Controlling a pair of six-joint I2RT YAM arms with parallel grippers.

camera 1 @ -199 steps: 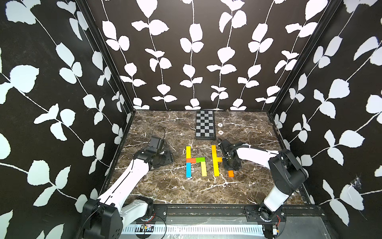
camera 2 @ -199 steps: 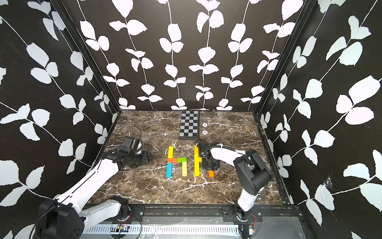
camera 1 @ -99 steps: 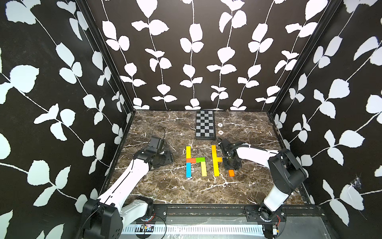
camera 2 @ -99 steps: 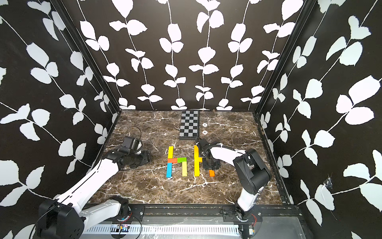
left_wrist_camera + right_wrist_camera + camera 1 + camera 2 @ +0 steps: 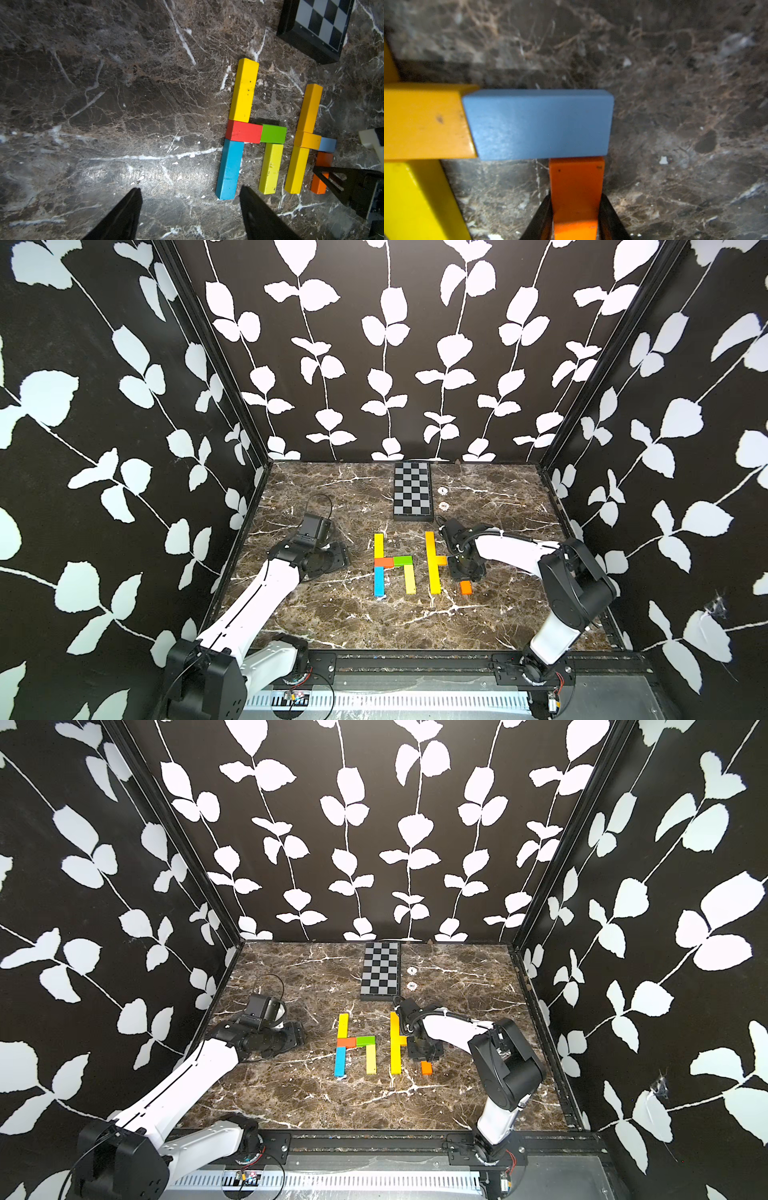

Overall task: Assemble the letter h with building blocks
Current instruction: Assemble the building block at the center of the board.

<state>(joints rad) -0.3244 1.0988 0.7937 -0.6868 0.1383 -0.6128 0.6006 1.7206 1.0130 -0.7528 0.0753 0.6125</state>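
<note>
One h (image 5: 384, 562) is done, the second h (image 5: 435, 568) nearly; right gripper (image 5: 575, 200) sits around the last orange block (image 5: 576, 176), can't tell if squeezing; left gripper (image 5: 190, 188) open, empty

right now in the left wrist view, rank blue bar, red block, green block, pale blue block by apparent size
1. blue bar
2. red block
3. green block
4. pale blue block, though it lies farthest from the camera
</note>
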